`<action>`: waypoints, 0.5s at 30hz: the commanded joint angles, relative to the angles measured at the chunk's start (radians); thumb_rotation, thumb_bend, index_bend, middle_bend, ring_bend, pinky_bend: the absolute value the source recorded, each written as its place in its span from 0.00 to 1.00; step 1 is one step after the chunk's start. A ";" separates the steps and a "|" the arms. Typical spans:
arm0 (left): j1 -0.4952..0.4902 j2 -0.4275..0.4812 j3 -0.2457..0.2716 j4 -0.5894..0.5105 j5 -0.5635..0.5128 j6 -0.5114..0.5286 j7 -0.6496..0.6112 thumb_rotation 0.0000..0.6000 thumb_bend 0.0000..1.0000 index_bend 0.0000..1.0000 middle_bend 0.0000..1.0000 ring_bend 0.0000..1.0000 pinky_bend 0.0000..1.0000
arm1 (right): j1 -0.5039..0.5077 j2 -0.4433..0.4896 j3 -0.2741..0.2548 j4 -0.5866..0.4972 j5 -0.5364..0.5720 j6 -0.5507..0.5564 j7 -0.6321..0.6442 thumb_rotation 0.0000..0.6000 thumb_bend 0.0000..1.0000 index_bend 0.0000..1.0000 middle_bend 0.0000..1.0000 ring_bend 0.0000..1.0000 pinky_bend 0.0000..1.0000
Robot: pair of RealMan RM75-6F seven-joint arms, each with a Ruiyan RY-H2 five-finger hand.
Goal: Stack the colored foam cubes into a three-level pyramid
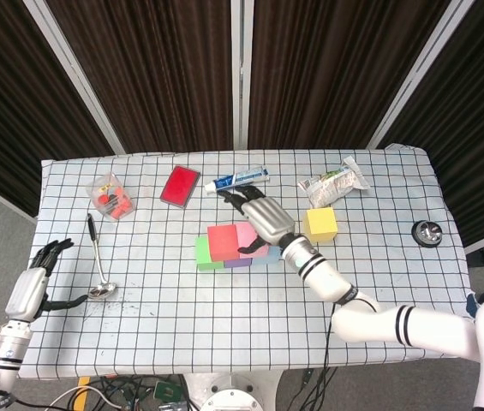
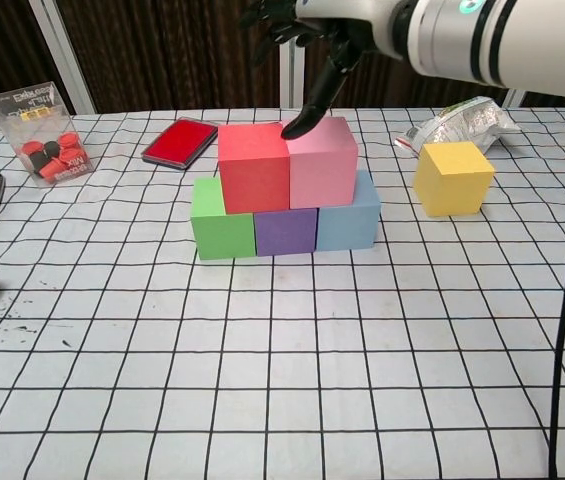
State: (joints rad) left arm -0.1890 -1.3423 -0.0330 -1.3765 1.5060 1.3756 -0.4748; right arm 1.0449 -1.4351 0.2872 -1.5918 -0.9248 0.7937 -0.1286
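Right hand (image 2: 314,40) hangs above the block stack, fingers apart and holding nothing; one dark fingertip (image 2: 293,128) points down to the seam between the two upper cubes, touching or just clear of them, cannot tell which. Left hand (image 1: 34,282) sits far off at the bench's left edge, fingers spread, holding nothing.

Bench (image 2: 282,380) carries a black-grid white cloth under everything.

Directly below the right hand: red cube (image 2: 253,167) and pink cube (image 2: 323,161) side by side, touching, forming the second level. Under them the base row, flush together: green cube (image 2: 221,219) on the left end, purple cube (image 2: 285,230) in the middle, blue cube (image 2: 350,214) on the right end.

Yellow cube (image 2: 452,177) stands alone on the bench, to the right of the hand and apart from the stack.

Crinkled snack packet (image 2: 458,120) lies beyond the yellow cube. Flat red case (image 2: 179,141) lies left of the hand, behind the stack. Toothpaste tube (image 1: 236,179) lies just past the fingertips in the head view. Clear box of red pieces (image 2: 44,145) sits further left. Ladle (image 1: 98,261) lies close to the left hand.
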 commanded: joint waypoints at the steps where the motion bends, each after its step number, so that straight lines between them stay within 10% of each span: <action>1: -0.001 -0.002 -0.001 -0.003 -0.001 -0.001 0.012 1.00 0.00 0.06 0.12 0.00 0.06 | -0.043 0.045 0.000 -0.023 -0.011 0.040 0.020 1.00 0.00 0.00 0.17 0.00 0.00; 15: -0.013 -0.010 -0.003 -0.029 -0.005 -0.015 0.065 1.00 0.00 0.06 0.12 0.00 0.06 | -0.127 0.067 -0.112 0.141 0.008 0.037 -0.055 1.00 0.00 0.00 0.09 0.00 0.00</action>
State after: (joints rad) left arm -0.2014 -1.3523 -0.0360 -1.4051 1.5007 1.3606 -0.4100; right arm 0.9236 -1.3469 0.1928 -1.4789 -0.9167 0.8379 -0.1678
